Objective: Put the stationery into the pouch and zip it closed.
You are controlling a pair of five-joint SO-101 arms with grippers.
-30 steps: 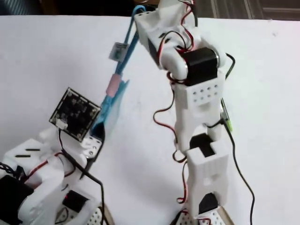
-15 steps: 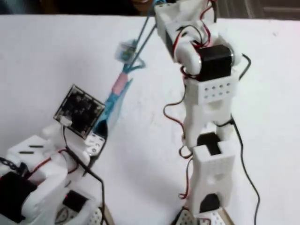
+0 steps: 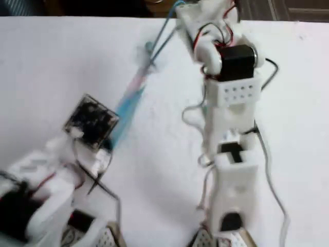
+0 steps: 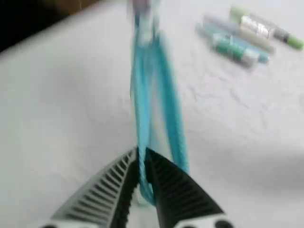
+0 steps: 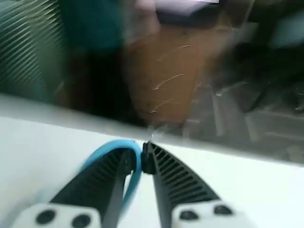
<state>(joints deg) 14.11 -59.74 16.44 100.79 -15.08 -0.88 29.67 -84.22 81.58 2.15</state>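
The blue pouch (image 3: 127, 106) hangs stretched edge-on between the two arms over the white table (image 3: 51, 62). My left gripper (image 4: 142, 154) is shut on its near end, low at the left in the high view (image 3: 106, 146). The pouch's blue strap (image 3: 163, 32) runs up to my right gripper (image 5: 141, 152), which is shut on the strap loop (image 5: 135, 168) at the table's far edge. Several pens and a green marker (image 4: 263, 28) lie together on the table beyond the pouch in the left wrist view.
The right arm's white body (image 3: 231, 128) stretches down the middle right of the table with loose cables. The left arm's camera board (image 3: 92, 121) sits beside the pouch. Open table lies at the far left and far right.
The right arm has swung farther away and rightward, pulling the strap with it. The pouch has been drawn tauter and shifted right, and the left arm followed slightly.
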